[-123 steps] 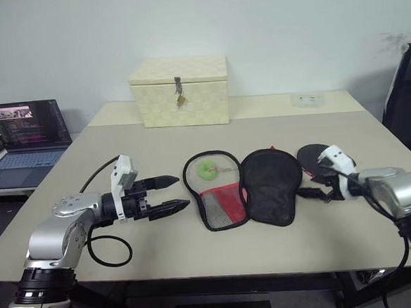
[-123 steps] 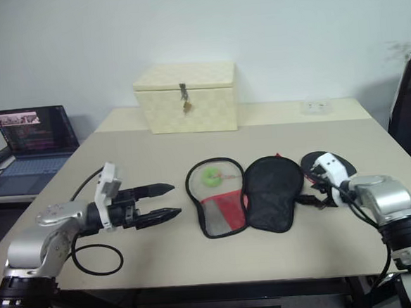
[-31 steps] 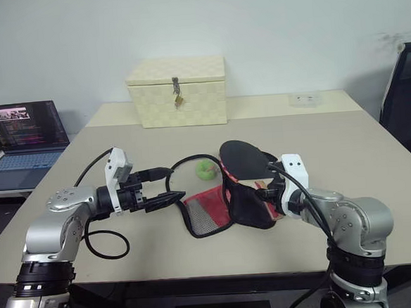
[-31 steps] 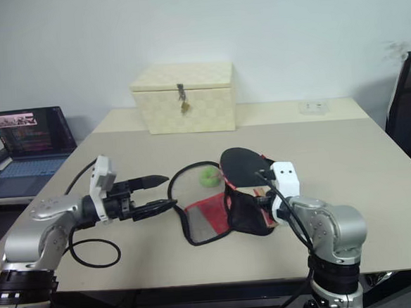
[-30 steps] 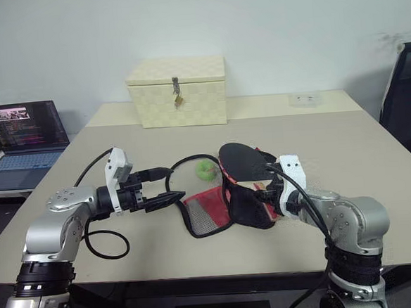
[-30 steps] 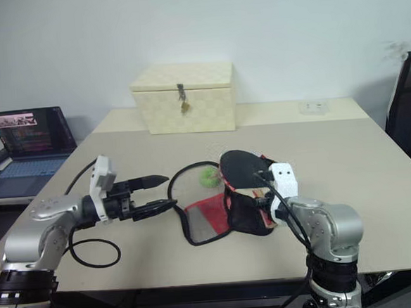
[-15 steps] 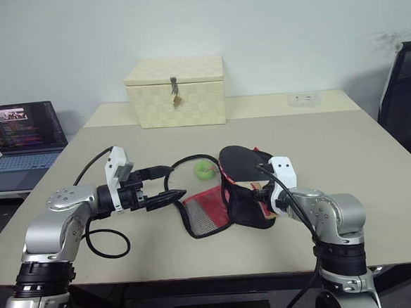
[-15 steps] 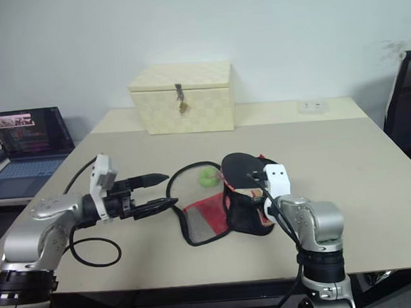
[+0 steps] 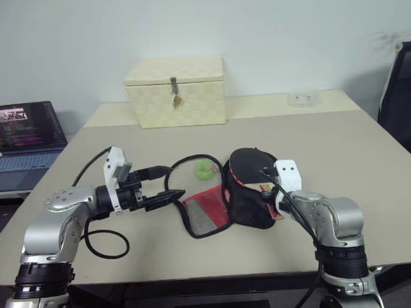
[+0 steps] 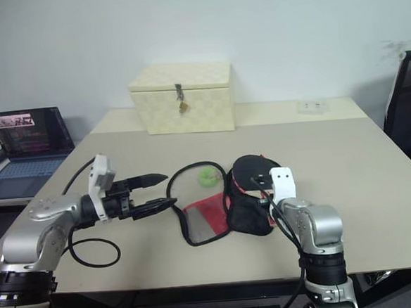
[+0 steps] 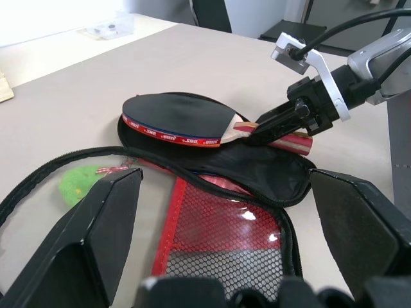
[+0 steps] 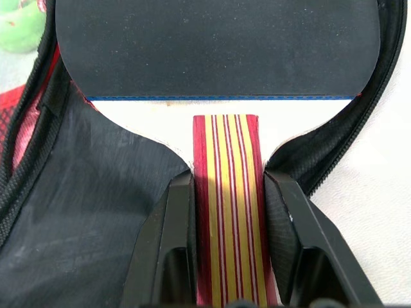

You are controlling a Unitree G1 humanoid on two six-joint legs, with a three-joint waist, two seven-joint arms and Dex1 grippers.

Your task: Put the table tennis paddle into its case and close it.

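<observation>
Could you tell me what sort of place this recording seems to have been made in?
Probably an office or lab room: a plain beige table against a bare white wall, an open laptop on a side desk, and a black office chair at the right edge.

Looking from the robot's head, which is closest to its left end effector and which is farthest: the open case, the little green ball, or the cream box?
From the left end effector:
1. The case, lying open right beside its fingertips.
2. The green ball, a bit beyond, inside the case's loop.
3. The cream box, far back on the table.
</observation>
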